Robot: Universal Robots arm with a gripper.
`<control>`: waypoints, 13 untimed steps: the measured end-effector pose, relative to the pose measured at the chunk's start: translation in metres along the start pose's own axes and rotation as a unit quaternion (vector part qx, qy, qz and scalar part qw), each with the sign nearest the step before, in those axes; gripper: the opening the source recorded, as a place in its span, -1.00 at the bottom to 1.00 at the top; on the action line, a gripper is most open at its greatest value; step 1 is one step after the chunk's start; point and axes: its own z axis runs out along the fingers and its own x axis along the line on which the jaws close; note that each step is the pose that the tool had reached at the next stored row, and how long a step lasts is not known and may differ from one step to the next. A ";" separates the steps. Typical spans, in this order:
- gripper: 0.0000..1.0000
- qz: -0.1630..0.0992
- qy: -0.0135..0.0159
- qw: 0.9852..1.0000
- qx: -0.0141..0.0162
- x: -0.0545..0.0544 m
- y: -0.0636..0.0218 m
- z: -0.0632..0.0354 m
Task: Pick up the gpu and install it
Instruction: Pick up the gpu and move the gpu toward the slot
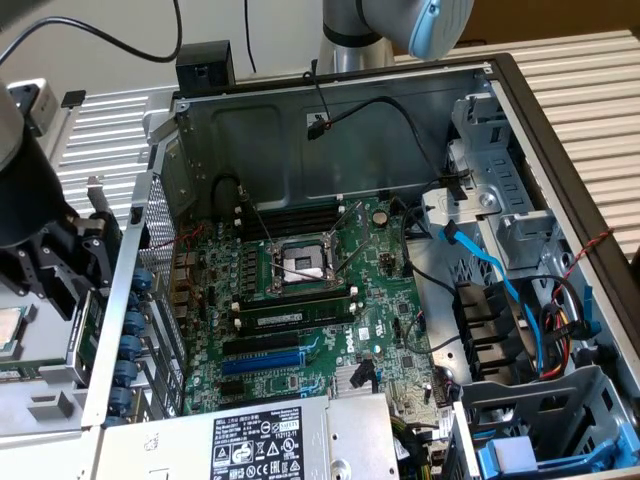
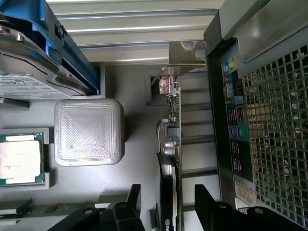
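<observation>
Exterior view gets the whole open PC case [image 1: 300, 140] with the motherboard [image 1: 380, 330] inside, and the gripper [image 1: 60, 265] sits outside its wall on the exterior view's left. Wrist view adds the close-up: jaws spread wide and holding nothing, straddling the gpu [image 2: 172, 120], which stands on edge just beside the rear ports [image 2: 236, 130]
</observation>
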 end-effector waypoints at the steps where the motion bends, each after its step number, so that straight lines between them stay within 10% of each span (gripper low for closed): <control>1: 0.13 0.002 -0.001 1.000 -0.001 0.000 -0.0001 0.0010; 7: 0.13 0.020 -0.009 1.000 -0.009 0.000 -0.0003 0.0030; 13: 0.13 0.022 -0.009 1.000 -0.012 0.001 -0.0004 0.0034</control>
